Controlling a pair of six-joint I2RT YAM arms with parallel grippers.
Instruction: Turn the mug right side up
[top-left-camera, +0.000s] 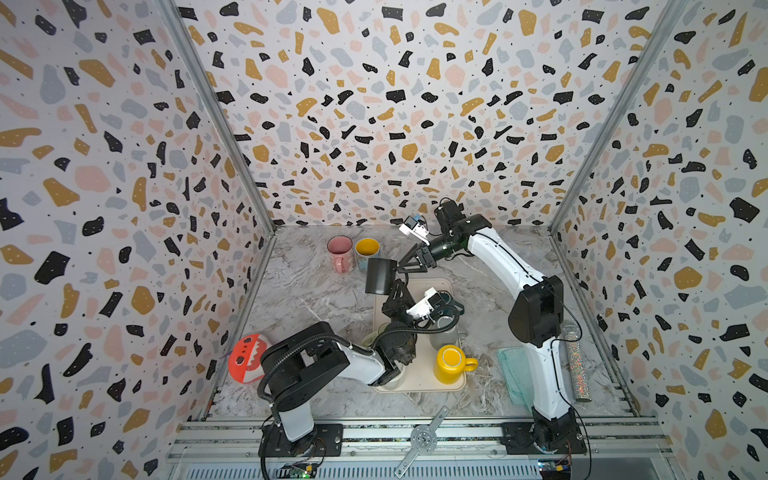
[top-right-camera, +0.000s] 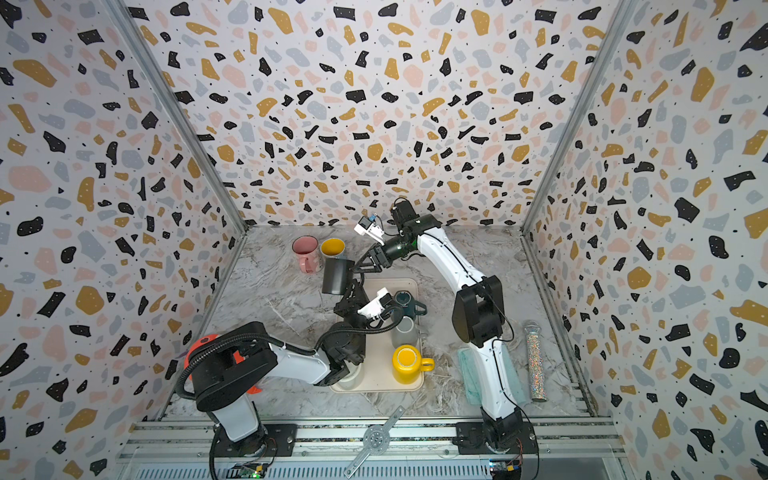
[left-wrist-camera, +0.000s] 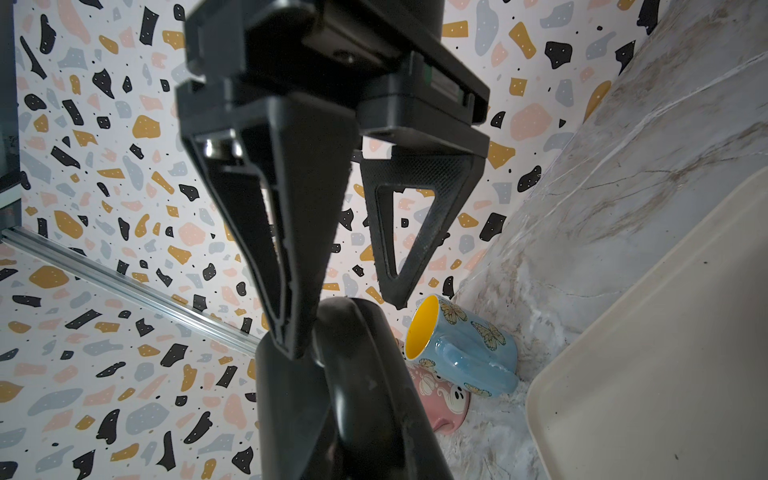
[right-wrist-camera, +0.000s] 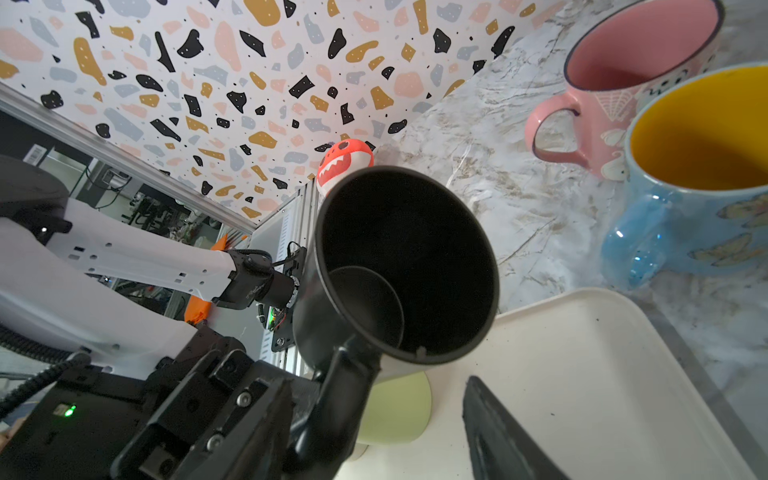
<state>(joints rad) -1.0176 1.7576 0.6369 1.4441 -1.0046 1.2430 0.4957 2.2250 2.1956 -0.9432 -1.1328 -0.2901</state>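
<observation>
One glossy black mug (top-left-camera: 379, 276), left pincer (left-wrist-camera: 343, 328) clamped on curved handle (left-wrist-camera: 361, 357), right pincer (top-left-camera: 402, 269) apart.

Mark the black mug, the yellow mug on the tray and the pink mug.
black mug (top-left-camera: 378, 277): in a top view, outer wall.
yellow mug (top-left-camera: 451, 359): in a top view, upturned base.
pink mug (top-left-camera: 339, 246): in a top view, inner wall.

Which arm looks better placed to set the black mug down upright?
Left. The left gripper is shut on the black mug by its handle, holding it in the air. The right gripper is open beside it, holding nothing.
</observation>
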